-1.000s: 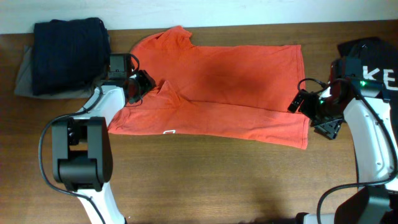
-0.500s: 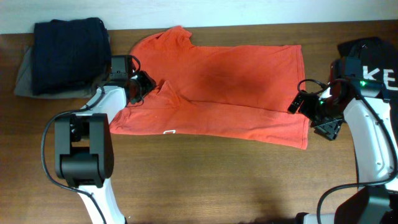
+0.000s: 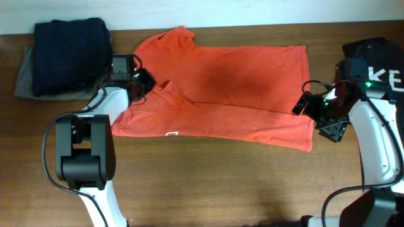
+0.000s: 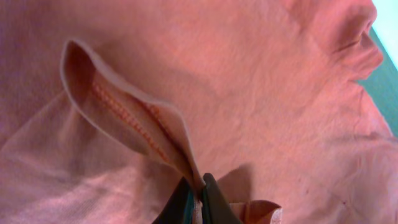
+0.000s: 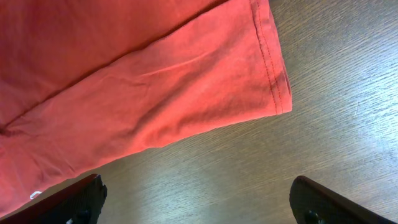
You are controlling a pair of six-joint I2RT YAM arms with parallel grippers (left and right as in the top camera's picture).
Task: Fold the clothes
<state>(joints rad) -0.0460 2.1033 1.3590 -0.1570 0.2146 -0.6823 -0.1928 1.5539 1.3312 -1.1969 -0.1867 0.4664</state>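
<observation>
Shirt [image 3: 240, 82] looks like it's got 1 lengthwise fold in, sleeves and cross folds left. Left gripper [image 3: 144, 84] is pinched on a stitched hem, right gripper [image 3: 309, 104] gaping wide, holding nothing.

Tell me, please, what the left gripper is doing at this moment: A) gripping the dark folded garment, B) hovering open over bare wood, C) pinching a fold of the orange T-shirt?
C: the left wrist view shows the left gripper with its tips shut on a raised fold of the orange T-shirt.
</observation>
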